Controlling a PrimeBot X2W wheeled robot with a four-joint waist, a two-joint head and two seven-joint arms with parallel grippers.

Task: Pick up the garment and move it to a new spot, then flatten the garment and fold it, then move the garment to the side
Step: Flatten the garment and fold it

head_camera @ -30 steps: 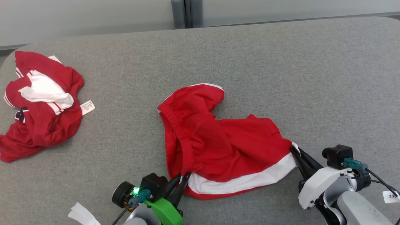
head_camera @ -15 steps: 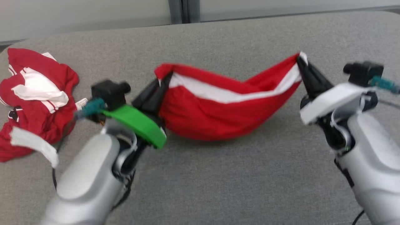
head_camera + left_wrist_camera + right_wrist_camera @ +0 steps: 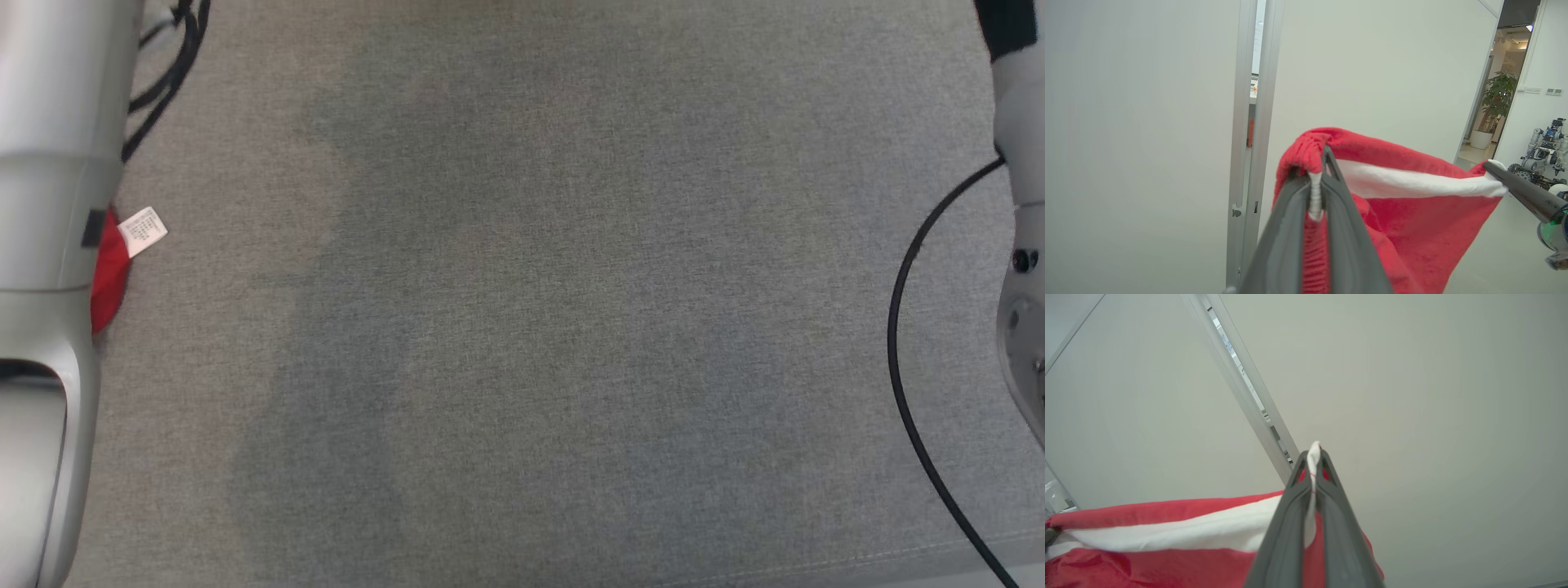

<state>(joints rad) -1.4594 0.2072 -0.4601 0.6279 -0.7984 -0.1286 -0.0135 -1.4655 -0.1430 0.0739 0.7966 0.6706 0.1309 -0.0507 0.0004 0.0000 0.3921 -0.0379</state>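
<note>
Red garment (image 3: pixel 1412 220) with a white band, slung between two grips, apparently lifted well above the grey padded table (image 3: pixel 522 327). Left gripper (image 3: pixel 1316 179) is clamped on a gathered corner and right gripper (image 3: pixel 1312 457) on the white-edged corner. Risk: each grip pinches only a thin fold near the fingertips. A sharp swing could free it, dropping the cloth crumpled onto the table.

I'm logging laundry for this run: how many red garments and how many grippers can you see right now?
Red garments: 2 (hanging garment; second garment, a red edge with its label, on the grey surface)
Grippers: 2 (left gripper, right gripper, both shut on the hanging garment)
Total: 4
</note>
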